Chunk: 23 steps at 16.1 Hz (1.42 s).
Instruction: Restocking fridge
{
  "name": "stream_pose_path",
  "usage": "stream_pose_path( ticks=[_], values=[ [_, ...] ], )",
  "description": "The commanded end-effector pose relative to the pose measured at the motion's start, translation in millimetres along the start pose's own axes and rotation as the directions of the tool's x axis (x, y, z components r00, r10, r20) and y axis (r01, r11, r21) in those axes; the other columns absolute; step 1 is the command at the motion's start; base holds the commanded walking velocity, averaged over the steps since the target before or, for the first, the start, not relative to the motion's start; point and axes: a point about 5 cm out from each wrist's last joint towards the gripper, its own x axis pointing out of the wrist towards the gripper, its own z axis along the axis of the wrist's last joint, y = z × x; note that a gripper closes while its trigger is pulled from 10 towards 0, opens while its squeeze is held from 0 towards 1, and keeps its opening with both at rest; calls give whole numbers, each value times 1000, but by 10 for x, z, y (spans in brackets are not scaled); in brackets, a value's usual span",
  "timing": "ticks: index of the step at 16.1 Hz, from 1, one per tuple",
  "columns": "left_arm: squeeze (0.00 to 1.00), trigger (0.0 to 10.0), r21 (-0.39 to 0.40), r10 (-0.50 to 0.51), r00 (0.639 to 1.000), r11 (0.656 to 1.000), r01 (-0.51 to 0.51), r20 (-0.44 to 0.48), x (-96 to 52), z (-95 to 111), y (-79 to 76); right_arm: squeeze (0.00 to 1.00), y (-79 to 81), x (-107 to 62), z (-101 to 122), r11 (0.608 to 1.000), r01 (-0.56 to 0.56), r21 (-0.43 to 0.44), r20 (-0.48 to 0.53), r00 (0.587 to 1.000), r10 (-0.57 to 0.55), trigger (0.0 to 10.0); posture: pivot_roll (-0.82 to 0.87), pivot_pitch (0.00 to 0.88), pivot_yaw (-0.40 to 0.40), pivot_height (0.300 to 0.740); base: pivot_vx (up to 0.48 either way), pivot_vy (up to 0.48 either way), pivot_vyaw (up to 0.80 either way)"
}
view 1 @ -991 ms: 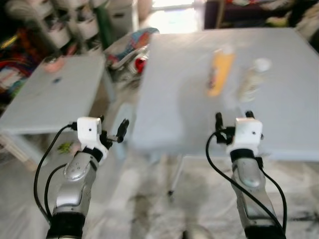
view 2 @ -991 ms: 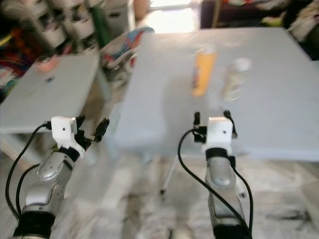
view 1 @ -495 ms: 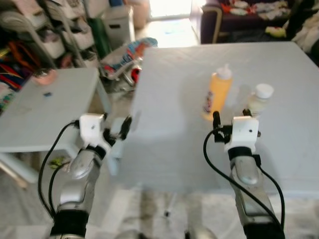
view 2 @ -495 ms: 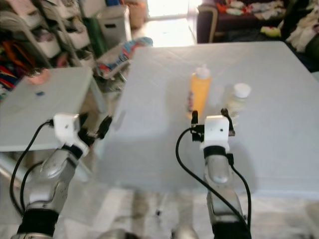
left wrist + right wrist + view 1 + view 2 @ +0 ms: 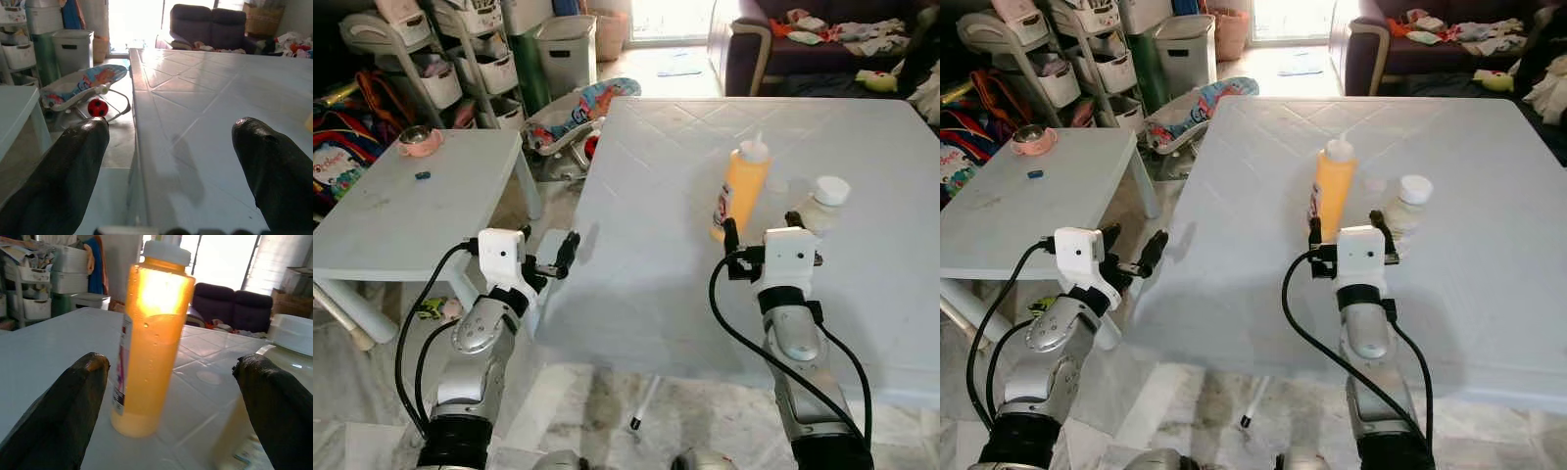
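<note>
An orange squeeze bottle (image 5: pixel 741 191) with a white nozzle stands upright on the big white table (image 5: pixel 646 186). Just to its right stands a pale jar (image 5: pixel 822 201) with a white lid. My right gripper (image 5: pixel 762 227) is open above the table, right in front of the two, touching neither. In the right wrist view the bottle (image 5: pixel 151 342) stands between the fingers (image 5: pixel 63 411) and the jar (image 5: pixel 293 333) is beside the other finger. My left gripper (image 5: pixel 546 257) is open at the table's left edge. Its wrist view looks along that edge (image 5: pixel 139 147).
A low white table (image 5: pixel 411 206) stands to the left with a pink bowl (image 5: pixel 415 140) on it. A baby bouncer (image 5: pixel 573 113) lies on the floor between the tables. Storage racks with bins (image 5: pixel 460 59) and a dark sofa (image 5: pixel 803 39) are at the back.
The view has shifted and sharpened: the camera has come closer to the big table. The right gripper now sits nearer the bottle and jar. Both grippers stay open.
</note>
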Motion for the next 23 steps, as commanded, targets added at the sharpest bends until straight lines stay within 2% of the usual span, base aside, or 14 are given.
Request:
stream_pose_path(
  ticks=[1, 2, 4, 5, 8, 9, 10, 11, 15, 23],
  values=[
    [0, 10000, 5, 10, 1000, 1000, -10, 5, -9, 21, 31, 796, 8, 46, 49, 1000, 4, -9, 23, 1000, -4, 10000, -39, 0, 61, 740, 0, 0, 0],
    [0, 10000, 5, 8, 1000, 1000, -8, 4, -7, 20, 29, 0, -4, 69, 69, 999, 14, -33, 35, 999, -13, 10000, -39, 0, 62, 740, 0, 0, 0],
    [0, 10000, 5, 7, 1000, 1000, -7, 1, -5, 17, 28, 0, -14, 91, 109, 998, 13, -54, 57, 998, -10, 10000, -38, 0, 63, 740, 0, 0, 0],
    [0, 10000, 6, 6, 1000, 1000, -6, 0, -6, 17, 27, 1000, -4, 99, 127, 1000, -20, 2, 64, 998, 20, 10000, -38, 0, 64, 740, 0, 0, 0],
    [0, 10000, 5, 0, 1000, 1000, 0, -6, -8, 2, 7, 1000, -31, 169, 195, 1000, -6, -23, 90, 996, 8, 10000, -37, 1, 67, 740, 0, 0, 0],
    [0, 10000, 6, -3, 1000, 1000, 3, -8, -9, 0, 1, 604, -25, 218, 236, 1000, -18, -13, 101, 995, 19, 10000, -35, 2, 69, 740, 0, 0, 0],
    [0, 10000, 6, -3, 1000, 1000, 3, -8, -10, 0, 1, 604, -23, 229, 245, 1000, -22, -10, 104, 994, 23, 10000, -35, 2, 69, 740, 0, 0, 0],
    [0, 10000, 7, -5, 1000, 1000, 5, -9, -12, 0, 0, 0, -19, 268, 266, 999, -34, 4, 106, 994, 33, 10000, -33, 4, 69, 740, 0, 0, 0],
    [0, 10000, 24, -7, 1000, 1000, 8, -20, -15, -6, 2, 0, 21, 421, 278, 997, -71, 19, 98, 993, 69, 10000, -24, 9, 74, 740, 0, 0, 0],
    [0, 10000, 37, -6, 999, 999, 7, -36, -43, -13, 7, 0, 102, 545, 321, 993, -108, 39, 113, 988, 103, 10000, -9, 18, 76, 740, 0, 0, 0]
  ],
)
